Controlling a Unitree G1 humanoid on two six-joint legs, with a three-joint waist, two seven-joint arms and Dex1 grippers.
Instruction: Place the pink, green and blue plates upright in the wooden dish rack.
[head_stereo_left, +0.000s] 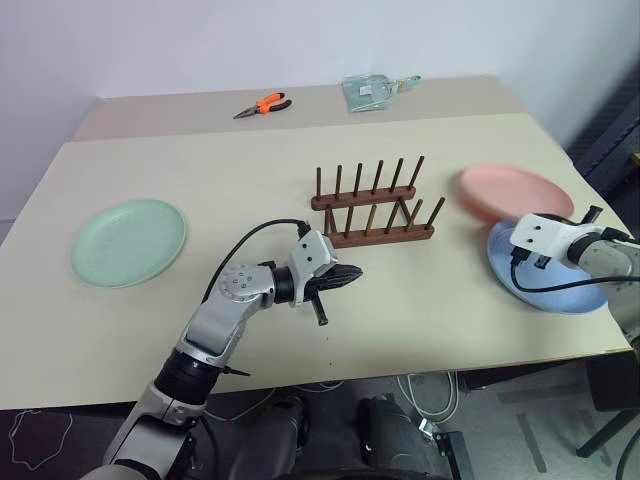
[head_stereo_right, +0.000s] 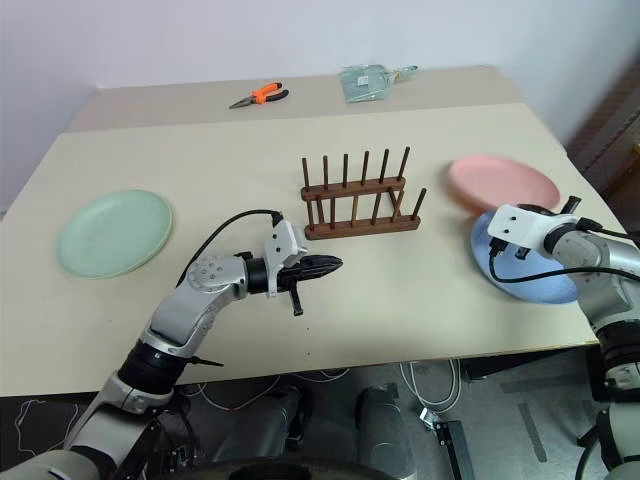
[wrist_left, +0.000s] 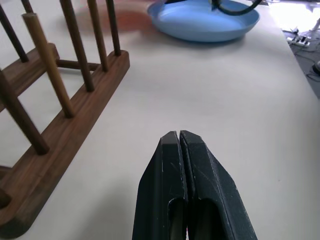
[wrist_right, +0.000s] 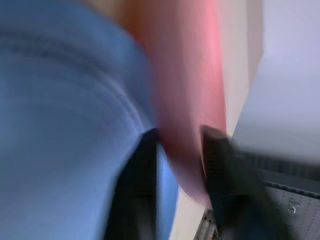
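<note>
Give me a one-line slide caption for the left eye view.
Wooden dish rack stands empty mid-table; green plate and blue plate lie flat, pink plate is moving.

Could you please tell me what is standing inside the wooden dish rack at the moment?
Nothing: the dish rack has only bare pegs. The green plate and blue plate both lie on the table, and the pink plate is moving at the right gripper.

The right gripper is badly blurred in its wrist view, so whether its fingers clamp the pink plate cannot be told. In the head views its arm covers part of the blue plate, which overlaps the pink plate's near rim. The rack is cut off in the left wrist view.
</note>
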